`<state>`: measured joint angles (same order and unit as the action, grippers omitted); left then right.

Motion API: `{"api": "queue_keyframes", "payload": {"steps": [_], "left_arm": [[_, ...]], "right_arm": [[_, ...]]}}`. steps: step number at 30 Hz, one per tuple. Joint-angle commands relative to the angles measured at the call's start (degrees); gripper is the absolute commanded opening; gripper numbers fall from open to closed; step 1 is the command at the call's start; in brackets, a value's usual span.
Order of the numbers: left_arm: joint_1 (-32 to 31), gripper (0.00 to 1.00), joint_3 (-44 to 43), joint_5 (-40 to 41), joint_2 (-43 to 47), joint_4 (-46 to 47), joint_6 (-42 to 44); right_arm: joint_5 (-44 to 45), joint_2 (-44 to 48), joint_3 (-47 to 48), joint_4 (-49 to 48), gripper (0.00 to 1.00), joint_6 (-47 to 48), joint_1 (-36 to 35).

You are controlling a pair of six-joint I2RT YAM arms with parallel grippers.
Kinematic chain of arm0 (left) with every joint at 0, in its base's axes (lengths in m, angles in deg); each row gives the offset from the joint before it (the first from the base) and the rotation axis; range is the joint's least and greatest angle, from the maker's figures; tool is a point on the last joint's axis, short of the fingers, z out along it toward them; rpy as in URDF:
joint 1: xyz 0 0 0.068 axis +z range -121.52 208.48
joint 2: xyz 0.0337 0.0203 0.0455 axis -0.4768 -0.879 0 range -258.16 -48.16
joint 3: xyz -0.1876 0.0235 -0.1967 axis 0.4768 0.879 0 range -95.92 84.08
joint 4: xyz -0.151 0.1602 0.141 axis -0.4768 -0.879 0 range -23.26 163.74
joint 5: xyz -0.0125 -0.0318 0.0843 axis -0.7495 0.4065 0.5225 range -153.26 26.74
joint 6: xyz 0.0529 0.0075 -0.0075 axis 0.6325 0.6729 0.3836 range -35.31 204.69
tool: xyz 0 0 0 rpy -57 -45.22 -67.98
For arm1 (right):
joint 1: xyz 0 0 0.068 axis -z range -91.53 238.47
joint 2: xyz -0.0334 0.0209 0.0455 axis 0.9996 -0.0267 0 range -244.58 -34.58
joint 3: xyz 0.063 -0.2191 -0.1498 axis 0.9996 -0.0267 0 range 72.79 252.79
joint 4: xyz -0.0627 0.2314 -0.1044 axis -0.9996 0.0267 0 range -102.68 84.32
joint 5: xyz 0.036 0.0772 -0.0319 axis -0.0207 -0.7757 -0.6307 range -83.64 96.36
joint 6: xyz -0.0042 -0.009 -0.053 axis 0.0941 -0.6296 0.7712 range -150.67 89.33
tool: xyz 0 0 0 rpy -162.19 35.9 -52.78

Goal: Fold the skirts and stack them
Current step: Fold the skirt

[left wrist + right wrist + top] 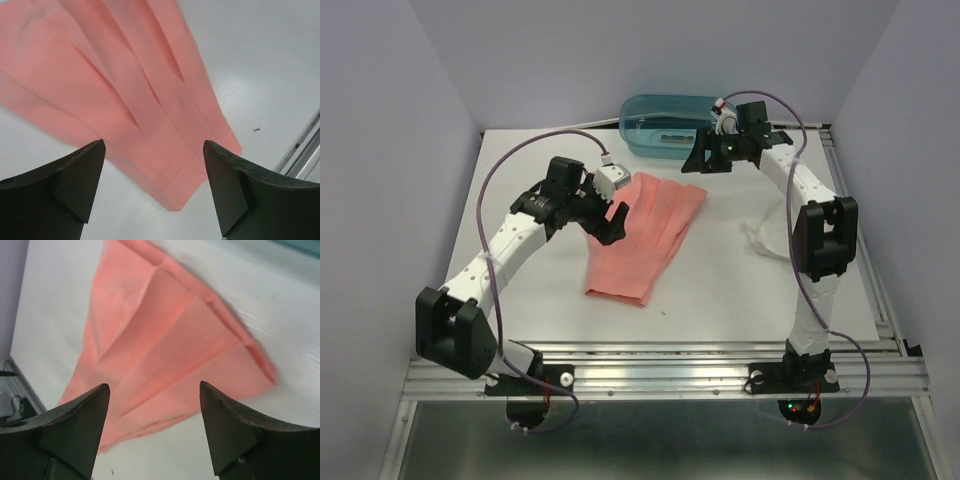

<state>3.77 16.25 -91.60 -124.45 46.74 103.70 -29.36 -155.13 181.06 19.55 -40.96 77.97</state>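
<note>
Pink skirt and white skirt are both found on the table: the pink one is spread flat near the middle, while the white one is bunched well to its right, partly hidden behind the right arm. The pink skirt's long axis is seen to run slantwise, from a far-right end close to the teal tub down to a near-left end. The left gripper is held over the skirt's left edge, about midway along it, with its jaws spread wide and nothing between them. The right gripper is held just off the far-right corner, likewise wide apart and empty. A fold across the long axis is judged the likely step. For that the far end would be taken, its right corner lying nearer the right arm and its left side nearer the left arm. Nothing is yet stacked.
</note>
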Motion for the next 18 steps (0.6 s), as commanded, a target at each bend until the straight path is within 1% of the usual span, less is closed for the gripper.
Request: {"api": "queue_keyframes", "payload": {"steps": [1,3,5,8,9,10,11,13,15,18], "left_arm": [[3.00,0.70,2.44,1.18,-8.16,1.78,2.61],[3.18,0.55,3.49,1.96,-11.49,3.62,3.40],[3.18,0.52,4.98,2.06,-13.70,6.16,4.02],[3.18,0.45,6.04,2.50,-16.07,9.16,3.50],[3.18,0.41,6.05,2.58,-18.52,9.34,2.89],[3.18,0.34,5.87,2.24,-19.93,9.43,2.71],[3.09,0.29,5.70,1.80,-22.47,9.51,2.36],[2.04,0.23,5.52,-0.22,-24.33,9.60,1.30],[0.55,0.20,5.61,-0.49,-25.48,10.13,0.69],[-3.06,0.20,5.87,-0.31,-24.53,11.53,-0.81]], "right_arm": [[-7.34,2.87,-4.54,2.84,0.77,3.34,-7.59],[-8.31,2.43,-8.57,2.49,0.75,3.69,-9.96],[-8.66,1.46,-12.01,0.39,0.73,3.43,-10.50],[-7.88,-0.55,-13.70,-1.91,0.68,4.13,-11.03],[-6.74,-2.82,-12.91,-2.43,0.67,5.35,-11.03],[-5.33,-4.33,-12.12,-2.35,0.67,5.54,-11.03],[-5.06,-5.73,-11.16,-2.17,0.67,5.54,-11.03],[-4.18,-9.42,-8.44,-2.43,0.66,5.80,-11.03],[-2.34,-11.19,-6.24,-2.26,0.64,6.41,-11.03],[1.79,-11.82,-3.15,-1.82,0.63,7.82,-11.03]]}}
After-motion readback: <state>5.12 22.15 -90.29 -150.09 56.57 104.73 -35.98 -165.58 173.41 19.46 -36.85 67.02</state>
